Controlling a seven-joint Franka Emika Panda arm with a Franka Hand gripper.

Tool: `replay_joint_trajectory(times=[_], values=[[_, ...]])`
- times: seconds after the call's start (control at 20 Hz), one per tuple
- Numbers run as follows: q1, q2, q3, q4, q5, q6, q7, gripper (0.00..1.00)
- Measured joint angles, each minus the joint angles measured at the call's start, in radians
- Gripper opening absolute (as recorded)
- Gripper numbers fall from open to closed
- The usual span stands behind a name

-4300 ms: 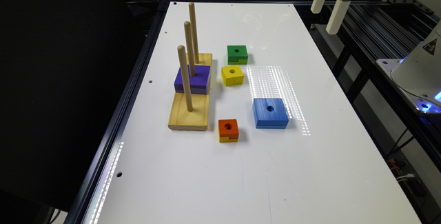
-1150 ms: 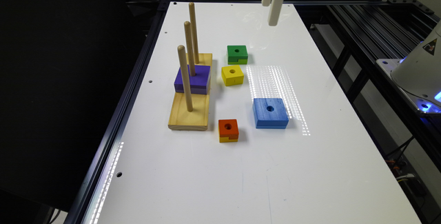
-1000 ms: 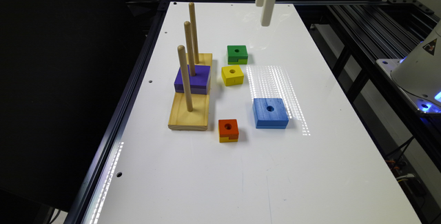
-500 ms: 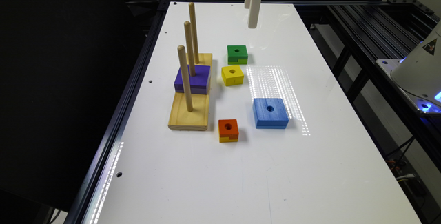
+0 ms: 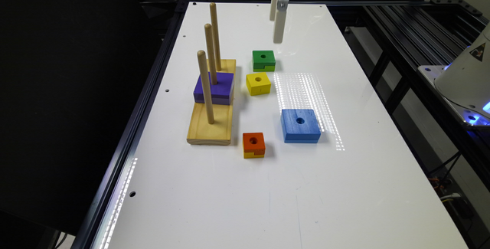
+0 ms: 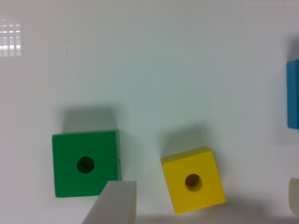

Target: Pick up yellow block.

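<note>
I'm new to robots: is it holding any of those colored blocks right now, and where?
Nothing is held. The gripper is open above the table; the yellow block lies untouched there.

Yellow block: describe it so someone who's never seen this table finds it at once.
Start at the wooden peg stand with the purple block on its middle peg. Just off that block, toward the exterior view's right, sits the yellow block, with the green block right behind it. It is yellow all over, unlike the orange-topped block nearer the camera, and smaller than the blue block.
</note>
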Motion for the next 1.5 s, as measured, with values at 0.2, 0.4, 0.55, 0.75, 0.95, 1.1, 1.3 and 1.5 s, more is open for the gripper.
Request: replay_joint_trajectory(times=[0.2,0.4,0.55,0.75,0.95,1.1,1.3,1.5], values=[[0.000,0.021,0.000,0.003,-0.0001,0.020,0.000,1.00],[0.000,0.034,0.000,0.003,-0.0002,0.024,0.000,1.00],[0.000,0.075,0.000,0.003,-0.0002,0.060,0.000,1.00],[0.000,0.108,0.000,0.003,-0.0004,0.093,0.000,1.00],[0.000,0.107,0.000,0.004,-0.0005,0.093,0.000,1.00],[0.000,0.107,0.000,0.004,-0.0005,0.093,0.000,1.00],[0.000,0.107,0.000,0.008,-0.0005,0.093,0.000,1.00],[-0.001,0.108,0.000,0.017,-0.0008,0.093,0.000,1.00]])
